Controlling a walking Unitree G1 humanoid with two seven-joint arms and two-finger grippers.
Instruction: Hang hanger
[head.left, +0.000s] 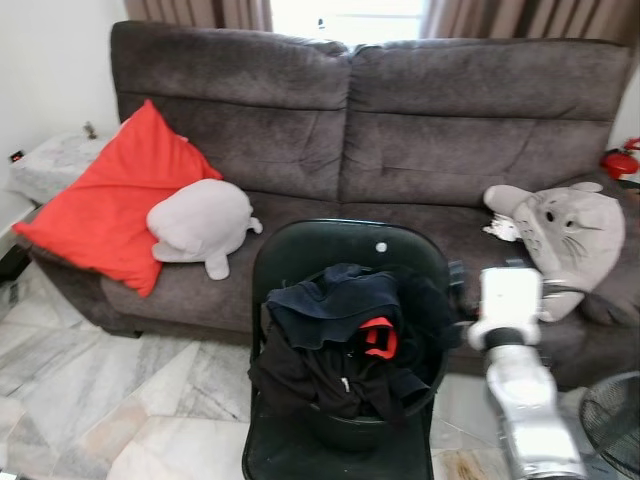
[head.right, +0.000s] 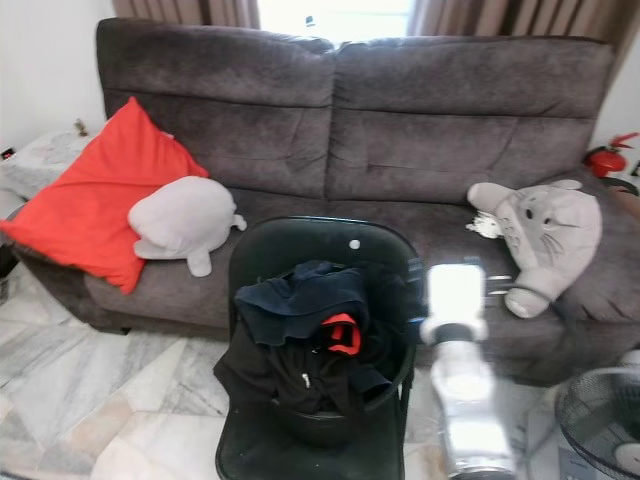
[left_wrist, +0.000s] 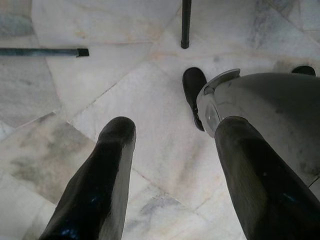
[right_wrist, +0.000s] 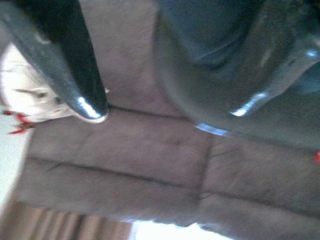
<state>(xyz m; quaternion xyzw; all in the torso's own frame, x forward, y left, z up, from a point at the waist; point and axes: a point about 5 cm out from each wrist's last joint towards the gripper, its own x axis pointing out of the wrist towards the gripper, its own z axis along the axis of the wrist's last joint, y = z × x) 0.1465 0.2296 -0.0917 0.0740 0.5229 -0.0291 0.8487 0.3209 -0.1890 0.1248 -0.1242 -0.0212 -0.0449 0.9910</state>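
- While the left gripper (left_wrist: 165, 165) hangs idle over the marble floor (left_wrist: 75, 90), fingers apart, nothing is hung.
- No hanger is discernible; perhaps within the dark clothes (head.left: 340, 345) heaped on the black chair (head.left: 345, 245).
- Right gripper (head.left: 458, 283) reaches beside the chair's edge, fingers spread, empty.

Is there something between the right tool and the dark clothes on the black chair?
Likely yes: the black chair's raised right rim lies between the right tool and the dark clothes; the tool is outside it. The left tool hangs idle over the floor.
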